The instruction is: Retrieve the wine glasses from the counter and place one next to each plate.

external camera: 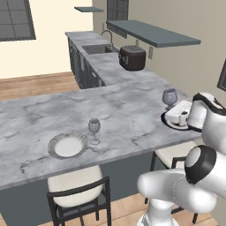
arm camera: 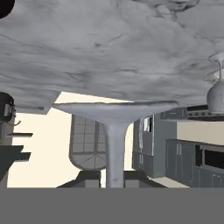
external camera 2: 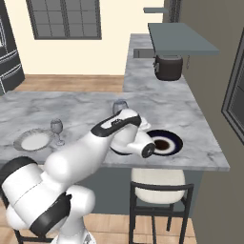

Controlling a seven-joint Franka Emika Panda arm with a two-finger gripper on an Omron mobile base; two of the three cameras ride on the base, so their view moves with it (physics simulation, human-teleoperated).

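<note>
You see two clear stemmed glasses: one (external camera: 94, 129) right of the round pale plate (external camera: 67, 145), one (external camera: 169, 97) clamped in your closed gripper (external camera: 183, 115) beside the dark plate (external camera 2: 172, 141).

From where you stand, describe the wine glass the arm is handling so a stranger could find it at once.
Start at the long marble island with stools under it and go to its right end, where a dark plate lies. The wine glass is held up at that plate's far side, with the white arm's hand at it. The other glass stands apart, beside the pale plate.
</note>
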